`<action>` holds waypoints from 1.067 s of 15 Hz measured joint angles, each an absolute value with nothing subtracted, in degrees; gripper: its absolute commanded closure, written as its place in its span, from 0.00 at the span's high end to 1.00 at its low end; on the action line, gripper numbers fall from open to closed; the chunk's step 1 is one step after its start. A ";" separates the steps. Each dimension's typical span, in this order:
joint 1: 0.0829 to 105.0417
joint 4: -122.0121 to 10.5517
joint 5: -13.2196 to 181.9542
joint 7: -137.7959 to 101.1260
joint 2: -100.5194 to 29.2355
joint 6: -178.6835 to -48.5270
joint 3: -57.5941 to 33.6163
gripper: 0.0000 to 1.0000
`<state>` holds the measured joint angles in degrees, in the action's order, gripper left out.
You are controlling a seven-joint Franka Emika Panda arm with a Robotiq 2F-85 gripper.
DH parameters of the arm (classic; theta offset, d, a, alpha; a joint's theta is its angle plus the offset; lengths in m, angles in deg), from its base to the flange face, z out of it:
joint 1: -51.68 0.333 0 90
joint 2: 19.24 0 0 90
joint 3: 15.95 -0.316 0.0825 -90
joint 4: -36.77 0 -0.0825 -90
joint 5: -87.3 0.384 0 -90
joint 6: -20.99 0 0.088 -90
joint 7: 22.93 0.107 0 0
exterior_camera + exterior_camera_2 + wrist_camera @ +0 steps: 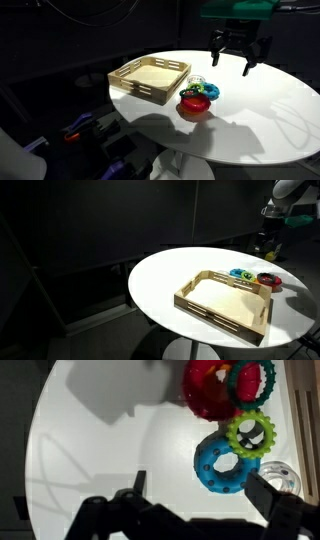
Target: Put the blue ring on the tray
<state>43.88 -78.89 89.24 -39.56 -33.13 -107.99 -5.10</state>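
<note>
The blue ring (225,462), studded with dark dots, lies flat on the white table among a cluster of toys; it also shows in both exterior views (210,92) (240,275). The wooden tray (150,92) (215,315) stands empty beside the cluster and its edge shows in the wrist view. My gripper (200,490) is open and empty. It hangs above the table, to the side of the toys away from the tray (233,62). In the wrist view the blue ring lies just beyond my fingertips, near one finger.
A green gear ring (250,432) touches the blue ring. A red knobbly toy (208,388) with a teal ring (255,378) lies past it. A clear round object (281,478) sits by one finger. The round table's edge (290,150) curves close by.
</note>
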 measured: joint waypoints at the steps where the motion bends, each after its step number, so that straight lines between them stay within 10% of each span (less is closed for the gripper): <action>1: 43.88 -78.89 88.95 -39.55 -33.16 -107.99 -5.16 1.00; 16: 44.14 -78.64 82.86 -35.63 -38.73 -115.21 -7.11 1.00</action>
